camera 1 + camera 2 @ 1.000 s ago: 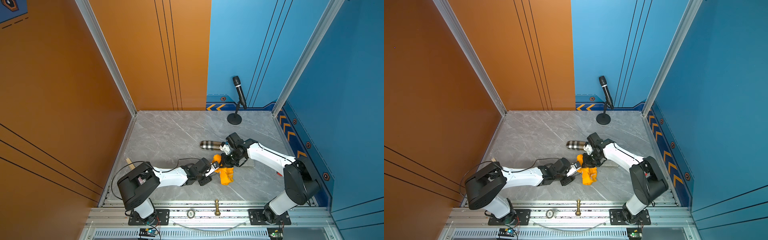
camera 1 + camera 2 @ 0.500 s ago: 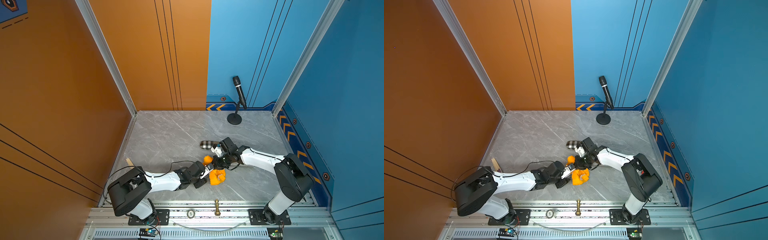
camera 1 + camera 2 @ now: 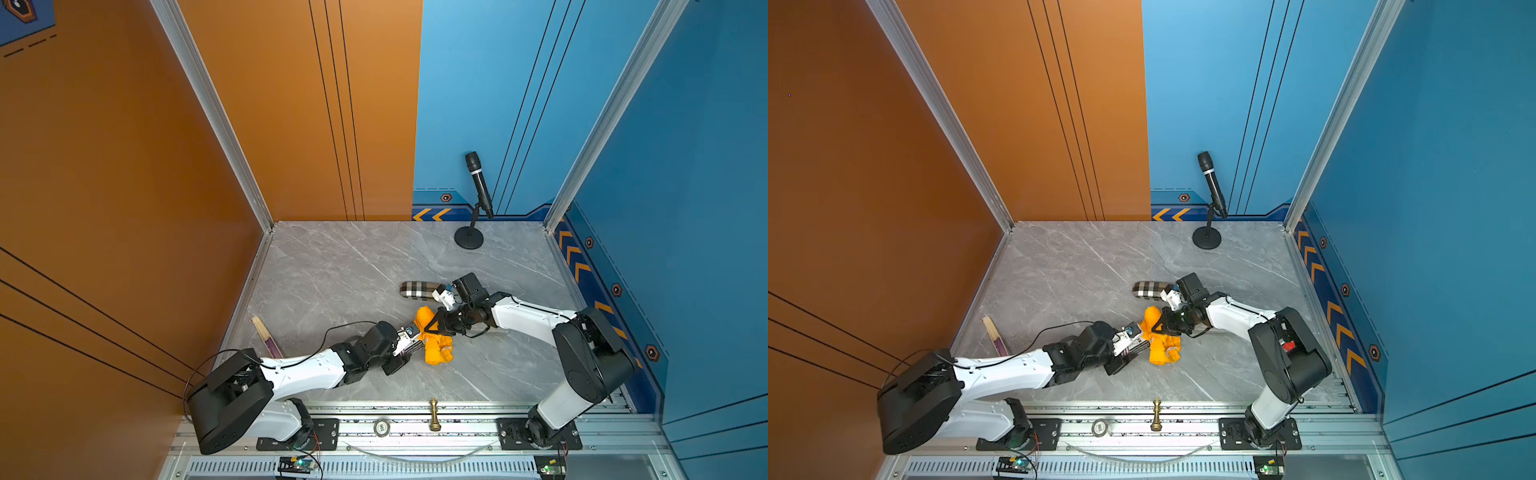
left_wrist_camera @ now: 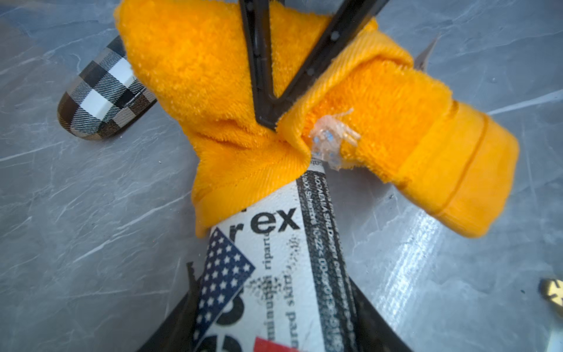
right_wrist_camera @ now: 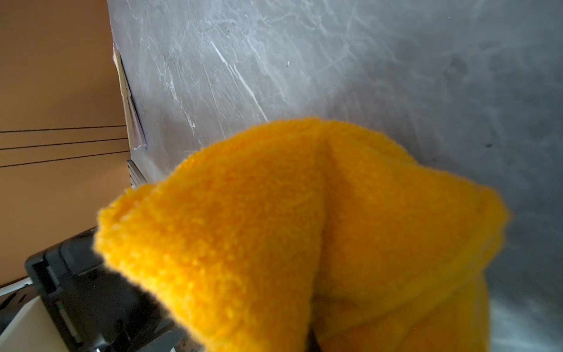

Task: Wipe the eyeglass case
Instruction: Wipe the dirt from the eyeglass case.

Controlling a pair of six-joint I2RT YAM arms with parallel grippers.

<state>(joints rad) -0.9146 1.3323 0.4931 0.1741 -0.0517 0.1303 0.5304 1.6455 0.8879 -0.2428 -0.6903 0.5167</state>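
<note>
The left gripper point(image 3: 418, 343) has its fingers point(image 4: 274, 243) closed on a printed case, with the orange cloth point(image 3: 437, 351) at their tips. The right gripper point(image 3: 434, 326) meets it from the opposite side. Its black fingers point(image 4: 260, 61) close to a point on a fold of the same cloth. Only the right fingers grip the cloth, their tips nearly touching, and the cloth bunches around them and down onto the table point(image 3: 332, 270). One lobe stands up beside the right fingers, and the rest hangs past the left tips onto the table. The plaid case point(image 3: 417, 289) lies flat on the table just behind the right fingers, on the side away from the left ones. Neither pair of fingers touches it. A mic point(image 3: 478, 183) stands well beyond the case.
</note>
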